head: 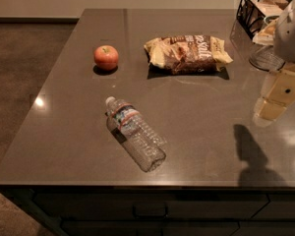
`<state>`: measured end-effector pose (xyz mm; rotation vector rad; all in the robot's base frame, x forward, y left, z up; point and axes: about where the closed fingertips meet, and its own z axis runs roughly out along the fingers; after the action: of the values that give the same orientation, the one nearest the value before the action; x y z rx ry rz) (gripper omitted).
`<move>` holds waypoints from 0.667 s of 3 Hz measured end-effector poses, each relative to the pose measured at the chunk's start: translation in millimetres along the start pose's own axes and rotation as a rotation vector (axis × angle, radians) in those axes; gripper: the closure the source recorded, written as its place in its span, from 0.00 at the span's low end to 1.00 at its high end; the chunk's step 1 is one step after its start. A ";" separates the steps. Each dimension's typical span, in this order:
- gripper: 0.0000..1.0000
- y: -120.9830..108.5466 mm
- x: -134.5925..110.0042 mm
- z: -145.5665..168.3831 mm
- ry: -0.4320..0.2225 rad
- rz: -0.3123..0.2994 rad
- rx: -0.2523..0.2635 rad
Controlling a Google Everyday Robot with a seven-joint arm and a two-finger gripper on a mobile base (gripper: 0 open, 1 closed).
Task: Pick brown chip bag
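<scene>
Brown chip bag [188, 54] crosswise — gripper [268, 111] far-right

On my feed the dark countertop [196, 132] carries a red apple [106, 57] at far left, a clear plastic water bottle [134, 133] lying on its side nearer the front edge, cap toward the apple, and a black wire basket [250, 13] in the far right corner.

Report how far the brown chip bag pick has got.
Done: nothing yet. The brown chip bag lies flat on the counter, untouched, to the right of the apple. In hand: the claw hangs over the counter's right side, well apart from the bag. Left: move over the bag, grasp it and lift it.
</scene>
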<state>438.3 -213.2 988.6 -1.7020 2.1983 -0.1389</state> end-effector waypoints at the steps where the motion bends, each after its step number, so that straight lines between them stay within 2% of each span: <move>1: 0.00 -3.6 -1.9 0.5 -0.002 0.000 0.005; 2: 0.00 -29.4 -14.7 7.8 -0.016 -0.002 0.025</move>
<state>471.1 -206.1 993.1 -1.6863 2.1744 -0.1530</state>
